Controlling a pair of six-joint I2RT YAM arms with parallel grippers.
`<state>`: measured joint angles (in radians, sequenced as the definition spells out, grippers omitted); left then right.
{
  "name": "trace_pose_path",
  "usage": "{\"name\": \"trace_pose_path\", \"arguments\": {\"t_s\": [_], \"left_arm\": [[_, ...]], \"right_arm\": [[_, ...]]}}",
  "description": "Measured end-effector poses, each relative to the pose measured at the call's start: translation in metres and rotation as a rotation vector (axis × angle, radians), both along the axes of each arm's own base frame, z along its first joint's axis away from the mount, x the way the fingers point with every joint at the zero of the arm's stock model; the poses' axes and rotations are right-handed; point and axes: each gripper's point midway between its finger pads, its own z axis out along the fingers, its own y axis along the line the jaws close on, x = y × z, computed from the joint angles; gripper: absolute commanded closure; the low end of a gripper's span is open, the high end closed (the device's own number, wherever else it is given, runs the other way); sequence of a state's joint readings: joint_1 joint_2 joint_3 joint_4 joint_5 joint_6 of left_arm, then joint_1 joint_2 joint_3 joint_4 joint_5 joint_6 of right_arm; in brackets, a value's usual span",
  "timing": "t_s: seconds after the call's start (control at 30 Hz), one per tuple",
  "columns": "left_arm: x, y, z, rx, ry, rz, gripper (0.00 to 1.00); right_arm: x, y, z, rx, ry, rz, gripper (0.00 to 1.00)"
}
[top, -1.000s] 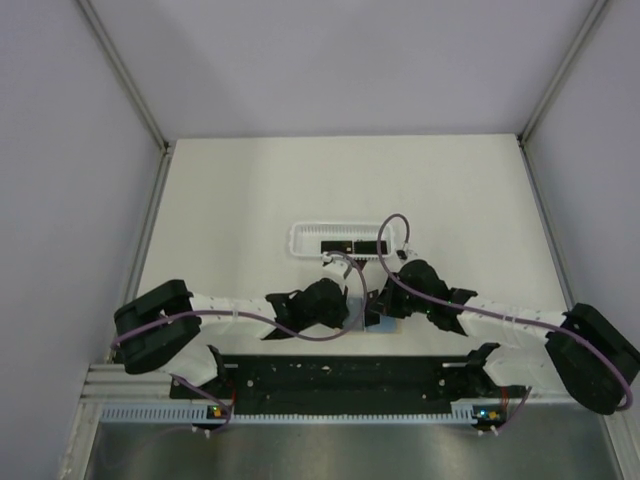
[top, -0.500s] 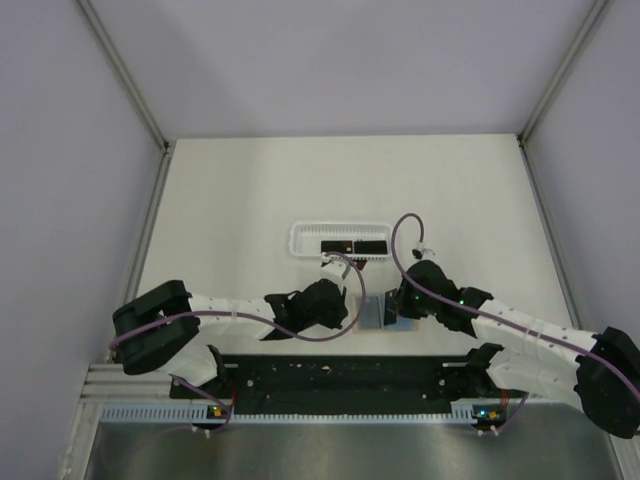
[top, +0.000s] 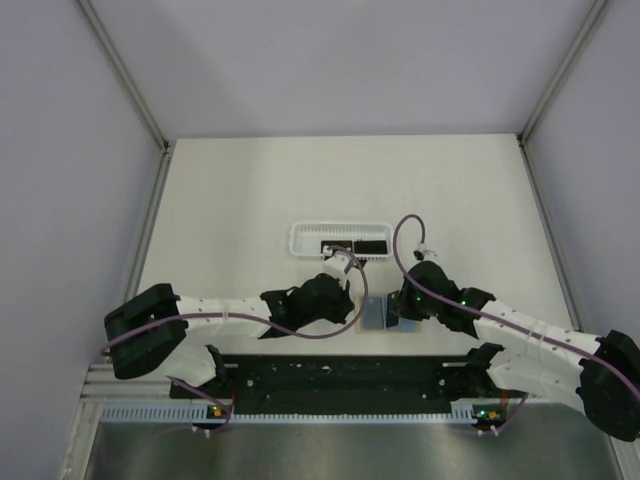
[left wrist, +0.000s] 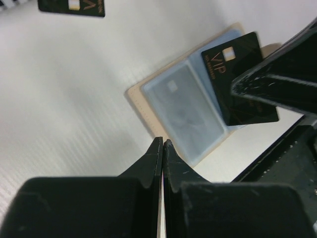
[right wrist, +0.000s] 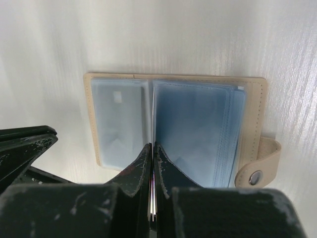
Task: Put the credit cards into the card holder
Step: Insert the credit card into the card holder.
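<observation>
1. While the right pincer [right wrist: 152, 148] grips a black credit card [left wrist: 237, 74] by one end, its fingers drawn almost together on the thin edge, the card hangs tilted over the open card holder [left wrist: 181, 111].
2. That card holder lies spread flat on the white counter [top: 250, 190], between the two wrists and close to the arm bases. Its clear plastic sleeves face up inside a tan border, and a snap tab [right wrist: 255, 174] sticks out from one side.
3. Gold "VIP" lettering and a chip show on the card's face. The card overlaps the sleeve page on the right pincer's side. The views do not show whether its edge has entered a pocket.
4. The left pincer [left wrist: 162, 146] is closed, fingertips pressed together with nothing seen between them. It is poised at the holder's tan edge opposite the held card. Whether it touches the holder cannot be told.
5. Just beyond the holder, a long white basket [top: 300, 240] sits on the counter holding two further black cards [top: 371, 245], laid flat end to end. The left arm's cable crosses in front of the left-hand one.
</observation>
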<state>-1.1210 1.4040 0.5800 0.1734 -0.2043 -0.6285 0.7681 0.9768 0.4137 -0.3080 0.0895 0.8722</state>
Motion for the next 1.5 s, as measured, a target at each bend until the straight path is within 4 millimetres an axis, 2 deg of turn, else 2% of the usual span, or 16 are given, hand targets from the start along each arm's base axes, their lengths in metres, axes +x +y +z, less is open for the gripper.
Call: {"name": "trace_pose_path", "arguments": {"t_s": [0.2, 0.43, 0.6, 0.7, 0.87, 1.07, 1.5], "left_arm": [[0.003, -0.021, 0.026, -0.072, -0.032, -0.048, 1.00], [0.000, -0.021, 0.023, -0.073, -0.021, -0.061, 1.00], [-0.002, -0.017, 0.017, -0.060, -0.014, -0.061, 1.00], [-0.002, -0.018, 0.016, -0.061, -0.014, -0.062, 1.00], [-0.002, -0.019, 0.002, -0.036, 0.003, -0.060, 1.00], [-0.006, -0.013, -0.027, 0.014, 0.048, -0.050, 1.00], [-0.003, -0.024, -0.029, -0.044, 0.066, -0.020, 1.00]], "right_arm": [[0.001, 0.010, 0.000, 0.035, 0.009, 0.014, 1.00], [0.003, 0.030, -0.009, 0.092, 0.055, 0.040, 1.00], [0.005, 0.049, -0.010, 0.160, 0.073, 0.073, 1.00], [0.005, 0.053, -0.009, 0.177, 0.076, 0.085, 1.00], [0.005, 0.053, -0.007, 0.182, 0.071, 0.088, 1.00], [0.004, 0.052, -0.004, 0.182, 0.070, 0.088, 1.00], [-0.002, 0.033, 0.001, 0.127, 0.056, 0.055, 1.00]]}}
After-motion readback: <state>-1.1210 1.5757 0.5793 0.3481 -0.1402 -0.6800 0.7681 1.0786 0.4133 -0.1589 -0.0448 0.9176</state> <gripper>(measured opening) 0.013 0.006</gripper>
